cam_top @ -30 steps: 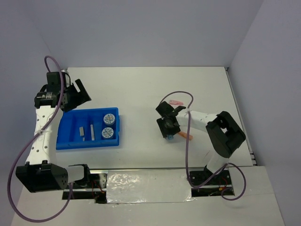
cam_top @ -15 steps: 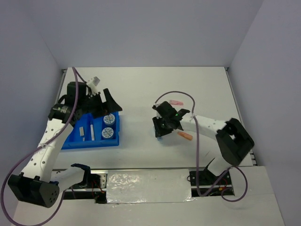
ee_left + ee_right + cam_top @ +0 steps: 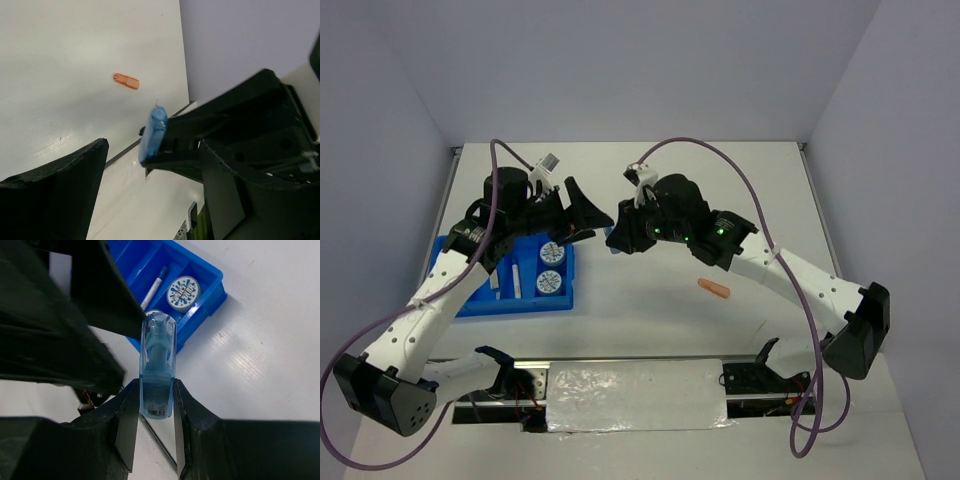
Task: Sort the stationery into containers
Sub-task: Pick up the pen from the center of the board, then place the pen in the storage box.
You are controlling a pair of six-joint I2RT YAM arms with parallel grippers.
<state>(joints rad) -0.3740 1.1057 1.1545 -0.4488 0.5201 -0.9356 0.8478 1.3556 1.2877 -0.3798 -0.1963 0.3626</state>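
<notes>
My right gripper (image 3: 157, 390) is shut on a translucent blue stick (image 3: 158, 365) and holds it in the air just right of the blue tray (image 3: 470, 290). In the overhead view this gripper (image 3: 617, 238) almost meets my left gripper (image 3: 592, 222). The left gripper (image 3: 168, 200) is open, and the blue stick (image 3: 153, 135) hangs a little ahead of its jaws without touching them. Two round white-lidded tubs and a white pen (image 3: 155, 287) lie in the tray (image 3: 210, 270). An orange stick (image 3: 714, 289) lies on the table to the right.
The tray sits left of centre, with small pale items (image 3: 496, 285) in its middle compartments. The right arm (image 3: 790, 265) stretches diagonally across the table. White walls close in the far and side edges. The orange stick (image 3: 126, 81) also shows in the left wrist view.
The right gripper shut on the blue stick, lifted it off the table and carried it left. The left gripper swung right from the tray's far left corner to meet it.
</notes>
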